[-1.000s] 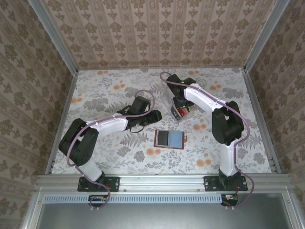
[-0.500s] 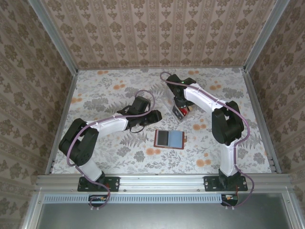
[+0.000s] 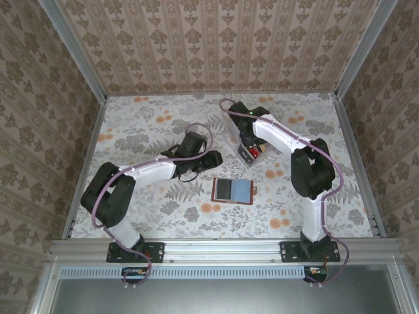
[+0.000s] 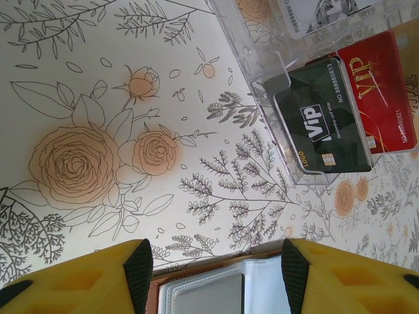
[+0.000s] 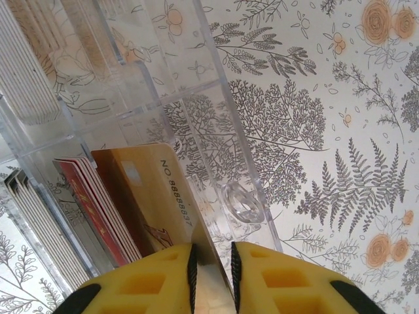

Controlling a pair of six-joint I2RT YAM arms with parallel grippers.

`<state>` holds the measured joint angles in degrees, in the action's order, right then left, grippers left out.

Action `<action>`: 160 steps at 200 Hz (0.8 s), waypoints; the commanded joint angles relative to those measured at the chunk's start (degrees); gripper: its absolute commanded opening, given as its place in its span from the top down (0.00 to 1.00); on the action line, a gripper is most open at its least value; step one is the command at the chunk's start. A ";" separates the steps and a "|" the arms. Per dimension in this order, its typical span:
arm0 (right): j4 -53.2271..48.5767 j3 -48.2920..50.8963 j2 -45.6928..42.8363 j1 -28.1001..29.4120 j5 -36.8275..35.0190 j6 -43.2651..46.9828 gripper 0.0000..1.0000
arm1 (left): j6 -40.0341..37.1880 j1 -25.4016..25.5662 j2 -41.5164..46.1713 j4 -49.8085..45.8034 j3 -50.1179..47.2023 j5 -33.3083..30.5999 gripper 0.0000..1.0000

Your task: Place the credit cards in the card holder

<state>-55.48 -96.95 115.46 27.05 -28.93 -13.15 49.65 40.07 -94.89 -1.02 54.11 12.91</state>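
Right wrist, right gripper (image 5: pixel 213 256) part open around card (image 5: pixel 154 196) edge

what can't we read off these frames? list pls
- Right wrist: the orange card is between the right gripper's open fingers. The fingers hide its lower end, so its depth between them is unknown.
- Left wrist: the card holder is cut off by the bottom edge, below the open left gripper. Its slots are unseen.
- Top external: the cards in the clear organizer are too small to count and partly under the right arm.
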 commanded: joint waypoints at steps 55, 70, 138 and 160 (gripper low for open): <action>-0.53 -0.55 -2.69 -0.02 -2.19 1.29 0.84 | 0.36 0.26 -0.83 0.88 0.66 0.89 0.43; -0.51 -0.68 -3.21 -0.05 -2.19 1.33 0.86 | 0.43 0.23 -0.83 0.90 0.65 0.89 0.43; -0.52 -0.68 -3.59 -0.07 0.83 1.12 0.89 | 0.71 0.28 -0.91 1.03 0.72 1.09 0.43; -0.68 -0.81 -2.73 -0.15 0.27 1.15 0.89 | 0.70 0.32 -0.82 1.06 0.68 1.16 0.43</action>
<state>-55.51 -96.95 113.56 27.03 -28.27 -12.08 49.67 40.10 -94.89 -0.60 54.11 13.32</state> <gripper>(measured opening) 0.113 0.568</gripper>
